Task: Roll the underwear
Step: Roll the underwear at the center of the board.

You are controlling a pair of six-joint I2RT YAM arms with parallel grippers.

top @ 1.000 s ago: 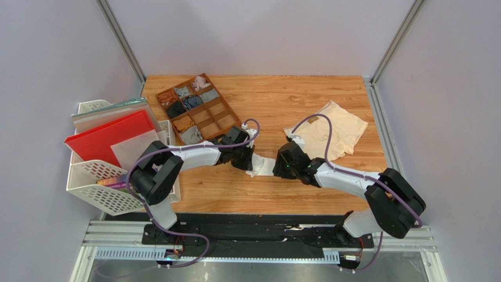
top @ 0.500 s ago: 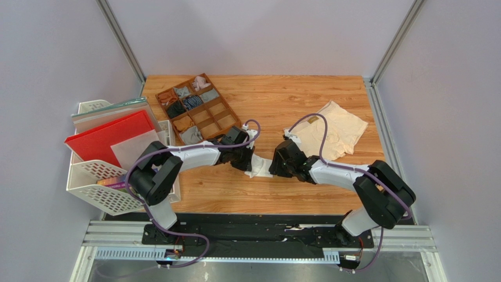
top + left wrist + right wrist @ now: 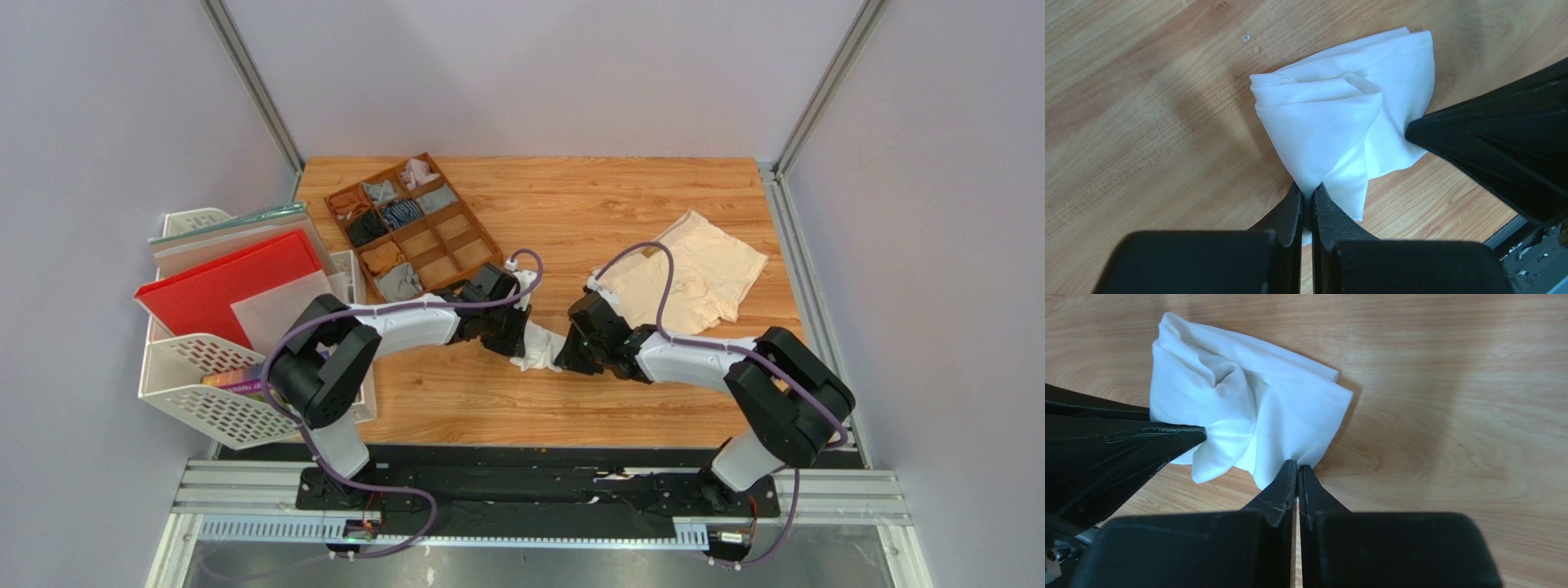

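The white underwear lies crumpled on the wooden table between my two arms, seen close in the left wrist view and the right wrist view. My left gripper is shut on a bunched fold at its left end. From the opposite side my right gripper is shut on the white underwear's near corner. The cream-beige underwear lies spread flat at the right rear of the table, with nothing touching it.
A brown compartment tray with several small rolled garments sits at the left rear. A white mesh file rack with a red folder stands off the table's left edge. Purple cables loop over both arms.
My right gripper has slid left up to the white underwear and closed on its corner. The left gripper has kept its grip and place.
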